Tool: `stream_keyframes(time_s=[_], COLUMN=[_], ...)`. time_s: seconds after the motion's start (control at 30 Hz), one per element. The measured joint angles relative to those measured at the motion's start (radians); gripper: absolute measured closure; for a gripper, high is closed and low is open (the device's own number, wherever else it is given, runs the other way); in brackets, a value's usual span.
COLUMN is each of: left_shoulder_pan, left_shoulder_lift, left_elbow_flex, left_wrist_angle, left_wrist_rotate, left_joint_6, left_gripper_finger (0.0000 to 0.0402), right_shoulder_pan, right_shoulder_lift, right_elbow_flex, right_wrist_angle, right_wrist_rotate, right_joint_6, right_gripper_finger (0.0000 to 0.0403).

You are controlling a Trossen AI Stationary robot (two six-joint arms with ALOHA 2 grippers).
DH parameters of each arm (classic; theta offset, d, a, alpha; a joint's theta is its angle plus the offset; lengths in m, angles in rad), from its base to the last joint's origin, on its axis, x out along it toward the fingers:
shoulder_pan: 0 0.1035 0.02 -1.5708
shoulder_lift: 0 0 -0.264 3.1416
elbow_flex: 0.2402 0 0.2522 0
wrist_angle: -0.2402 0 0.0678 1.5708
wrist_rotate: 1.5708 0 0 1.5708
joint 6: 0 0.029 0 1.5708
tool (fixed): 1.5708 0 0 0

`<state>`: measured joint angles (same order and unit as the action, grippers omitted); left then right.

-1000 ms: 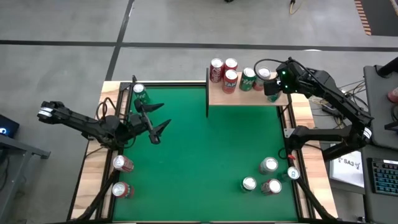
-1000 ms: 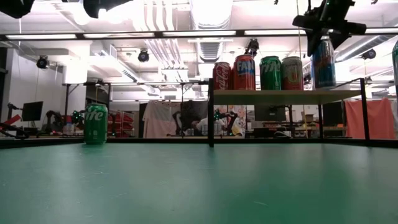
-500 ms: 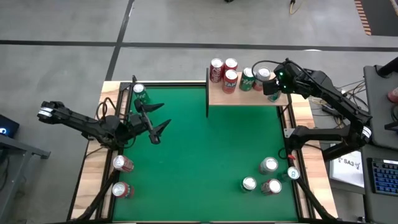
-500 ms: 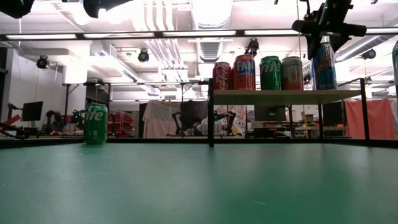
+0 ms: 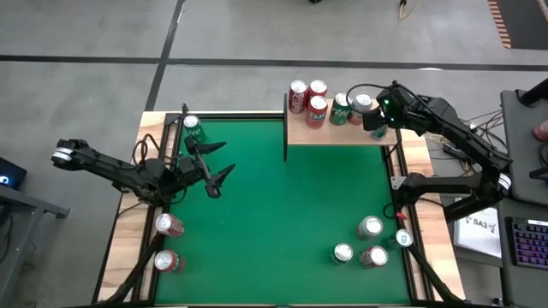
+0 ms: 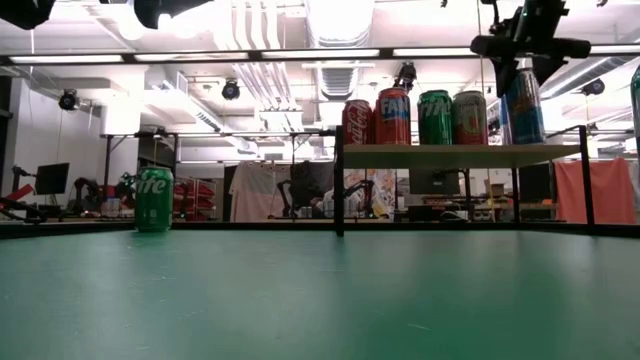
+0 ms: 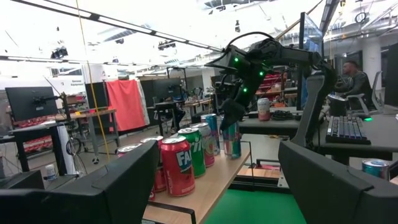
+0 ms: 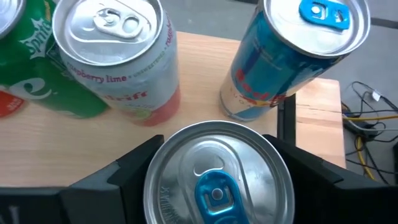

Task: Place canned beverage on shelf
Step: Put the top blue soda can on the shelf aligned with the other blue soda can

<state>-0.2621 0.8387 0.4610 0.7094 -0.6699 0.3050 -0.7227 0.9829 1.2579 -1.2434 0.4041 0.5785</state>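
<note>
While our right gripper (image 8: 214,186) brackets the tall blue-and-silver aluminium can (image 6: 522,105), we cannot tell if its fingers grip or have let go. That can stands at the right end of the light-wood shelf (image 5: 338,134). We should lift straight up, sparing neighbouring cans. Our left gripper (image 5: 221,175) waits wide open by the table's left edge.

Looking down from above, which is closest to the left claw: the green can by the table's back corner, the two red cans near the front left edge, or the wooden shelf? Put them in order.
From the left gripper:
1. Green can, just behind it at the table's back left.
2. Shelf, across at the back right.
3. Upper red can, toward the front left edge.
4. Lower red can, farther along that edge.
</note>
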Motion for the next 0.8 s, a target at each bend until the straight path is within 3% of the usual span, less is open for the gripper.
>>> stream_keyframes(time_s=[0.5,0.8], left_shoulder_pan=[0.0,0.0], left_shoulder_lift=[0.0,0.0], left_elbow_flex=[0.0,0.0], left_wrist_angle=[-0.005,-0.007], left_wrist_rotate=[0.0,0.0], left_joint_6=[0.0,0.0], left_gripper_finger=[0.0086,0.0086], right_shoulder_pan=[0.0,0.0], right_shoulder_lift=[0.0,-0.001], right_elbow_flex=[0.018,0.139], right_wrist_angle=[-0.001,0.001], right_wrist_rotate=[0.026,0.028], right_joint_6=[-0.011,-0.023], right_gripper_finger=[0.0079,0.0077])
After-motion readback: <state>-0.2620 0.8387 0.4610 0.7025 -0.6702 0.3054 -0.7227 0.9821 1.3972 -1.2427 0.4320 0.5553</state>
